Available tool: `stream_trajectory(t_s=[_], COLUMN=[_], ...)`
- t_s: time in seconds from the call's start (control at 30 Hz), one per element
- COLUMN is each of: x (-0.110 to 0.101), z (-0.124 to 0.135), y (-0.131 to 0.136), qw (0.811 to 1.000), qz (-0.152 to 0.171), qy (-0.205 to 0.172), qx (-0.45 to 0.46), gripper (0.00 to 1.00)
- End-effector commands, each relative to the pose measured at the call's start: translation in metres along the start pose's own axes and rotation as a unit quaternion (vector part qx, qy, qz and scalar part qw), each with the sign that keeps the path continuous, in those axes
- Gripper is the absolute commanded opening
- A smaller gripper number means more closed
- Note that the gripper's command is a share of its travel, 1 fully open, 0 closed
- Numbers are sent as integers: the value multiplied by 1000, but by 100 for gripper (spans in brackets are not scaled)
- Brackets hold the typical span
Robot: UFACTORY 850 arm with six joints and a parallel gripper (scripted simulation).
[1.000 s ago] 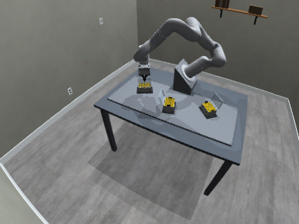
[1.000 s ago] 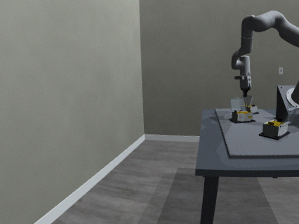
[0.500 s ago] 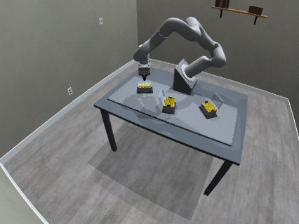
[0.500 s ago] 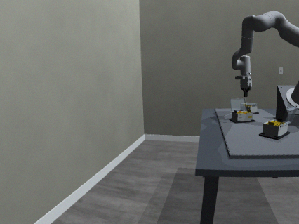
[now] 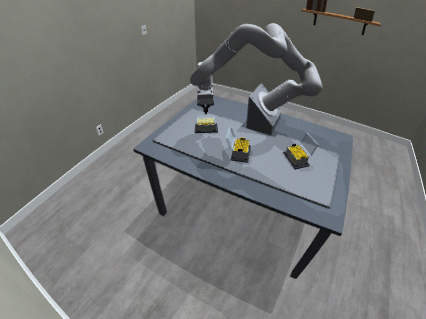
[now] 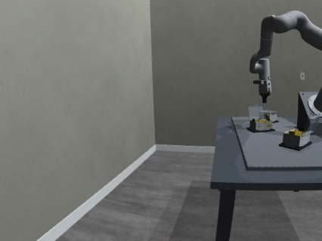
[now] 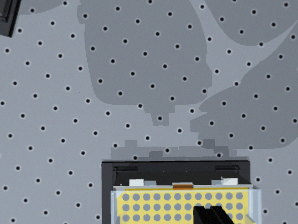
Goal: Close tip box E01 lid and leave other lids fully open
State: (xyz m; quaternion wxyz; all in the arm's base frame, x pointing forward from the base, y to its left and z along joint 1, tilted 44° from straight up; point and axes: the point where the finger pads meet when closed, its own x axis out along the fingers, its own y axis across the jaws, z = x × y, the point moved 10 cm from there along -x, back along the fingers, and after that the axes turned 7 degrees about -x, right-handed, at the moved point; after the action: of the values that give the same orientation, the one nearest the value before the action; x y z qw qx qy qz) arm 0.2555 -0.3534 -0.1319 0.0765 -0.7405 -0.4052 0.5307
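Three tip boxes with yellow tip racks sit on the perforated mat. The left box [image 5: 206, 124] shows at the bottom of the wrist view [image 7: 182, 200] on its black holder plate [image 7: 175, 167]; its clear lid is down over its rack. The middle box [image 5: 241, 148] has its clear lid [image 5: 230, 136] raised. The right box [image 5: 298, 155] has its lid [image 5: 311, 141] raised too. My gripper [image 5: 206, 109] hangs a little above the left box, shut and empty; its fingertips show in the wrist view [image 7: 210, 216]. The stickers are too small to read.
The arm's grey base block [image 5: 262, 109] stands behind the middle box. The mat's edge [image 6: 246, 160] runs near the table's edge. The corner of another black holder plate [image 7: 9, 19] shows at the top left of the wrist view.
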Motion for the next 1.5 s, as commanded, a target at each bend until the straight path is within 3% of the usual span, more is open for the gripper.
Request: stream_trajectory(t_s=[0.0, 0.77, 1.47], x=[-9, -46, -46], z=[0, 0, 0], y=[1, 1, 1], qw=[1000, 1000, 1000], qz=[1, 1, 1], qy=[0, 0, 0], qx=[0, 0, 0], gripper=[0, 0, 0])
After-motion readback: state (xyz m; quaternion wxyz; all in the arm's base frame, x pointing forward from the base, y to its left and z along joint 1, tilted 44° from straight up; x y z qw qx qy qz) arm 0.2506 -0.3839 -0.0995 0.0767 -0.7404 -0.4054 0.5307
